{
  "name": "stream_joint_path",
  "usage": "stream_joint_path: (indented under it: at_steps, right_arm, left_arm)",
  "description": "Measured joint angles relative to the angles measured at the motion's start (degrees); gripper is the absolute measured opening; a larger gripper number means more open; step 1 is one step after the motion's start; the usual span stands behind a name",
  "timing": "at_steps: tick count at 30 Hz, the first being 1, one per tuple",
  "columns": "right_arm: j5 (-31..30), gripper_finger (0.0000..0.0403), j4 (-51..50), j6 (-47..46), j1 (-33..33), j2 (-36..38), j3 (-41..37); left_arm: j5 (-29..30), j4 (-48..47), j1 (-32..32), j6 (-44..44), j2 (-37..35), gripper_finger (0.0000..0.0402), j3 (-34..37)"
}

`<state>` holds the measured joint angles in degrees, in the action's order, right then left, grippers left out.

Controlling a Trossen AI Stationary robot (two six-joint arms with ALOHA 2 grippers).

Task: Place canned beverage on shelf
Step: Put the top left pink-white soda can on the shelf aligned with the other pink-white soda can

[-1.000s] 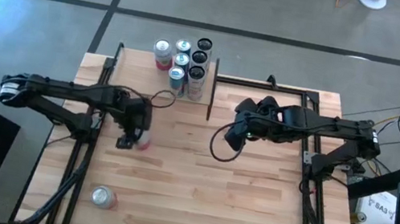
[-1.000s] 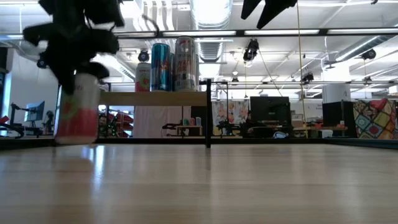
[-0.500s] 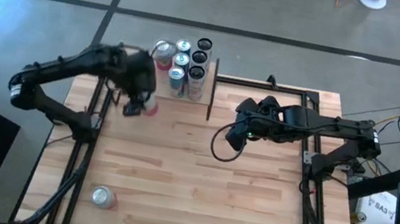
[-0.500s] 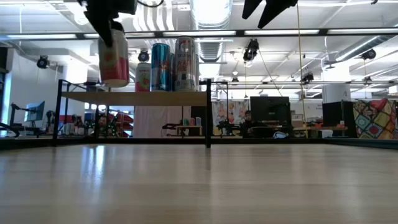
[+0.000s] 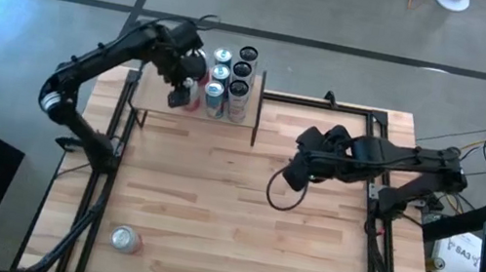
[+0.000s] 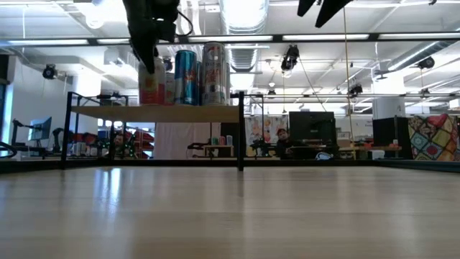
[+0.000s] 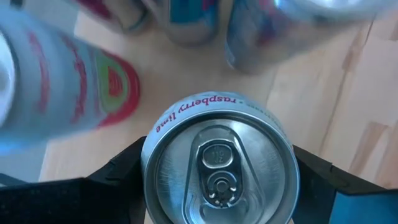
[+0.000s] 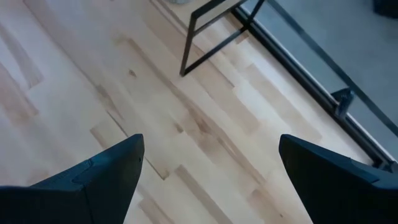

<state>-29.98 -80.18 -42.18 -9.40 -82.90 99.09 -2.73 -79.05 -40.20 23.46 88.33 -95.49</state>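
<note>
Now we see the L gripper [image 5: 179,96] over the shelf [image 5: 155,100], at approx. 11 o'clock on the table [image 5: 225,242] in the high view. Jaws closed on a can [image 7: 219,167]; L wrist view shows its silver top w/ pull tab and "raspberry lime" on the rim, dark fingers [image 7: 121,171] pressed on both sides. Low view: can [image 6: 151,83] upright, bottom at or just above the shelf board; we cannot tell if it touches. It stands just beside the other cans [image 6: 192,75], on their 9 o'clock side.

Other cans [image 5: 230,79] are grouped at the shelf's 3 o'clock end, close to the dark end panel [image 5: 258,109]. In the L wrist view they are blurred; one pink-and-white, others blue.

R gripper [image 5: 296,175] hovers above the table near center, approx. 3 o'clock of the shelf, well apart from it. Jaws wide, nothing between; R wrist view shows bare wood and a shelf leg [image 8: 208,37] past its fingers [image 8: 109,171].

One more can [image 5: 126,239] stands on the table at approx. 7 o'clock, well apart from both arms.
</note>
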Motion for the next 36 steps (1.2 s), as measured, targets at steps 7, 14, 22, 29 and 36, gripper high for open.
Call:
stream_joint_path:
  at_steps: [7,14,22,29,36]
  right_arm:
    - [-1.6,0.0363,-0.8,-2.3,-0.8,1.4,-0.5]
    - [-1.6,0.0363,-1.1,-5.9,-1.2,2.7,-3.3]
    - [-1.4,0.0363,-0.8,-8.7,-1.8,4.5,-8.1]
    - [-1.4,0.0363,-0.1,-8.9,-1.7,5.7,-8.6]
    - [-1.5,0.0363,0.0,-8.8,-1.7,6.8,-8.6]
  left_arm:
    - [-0.4,-0.3,0.0,-0.5,6.3,0.0239,-6.2]
    - [-0.9,-1.8,-1.0,-0.4,8.2,0.0239,-8.6]
    - [-0.5,-1.7,-4.8,-0.2,7.2,0.0239,-8.8]
    - [-3.8,-1.0,-5.1,-0.3,7.3,0.0240,-8.7]
    - [-3.8,-1.1,-5.1,-0.6,7.3,0.0262,-8.6]
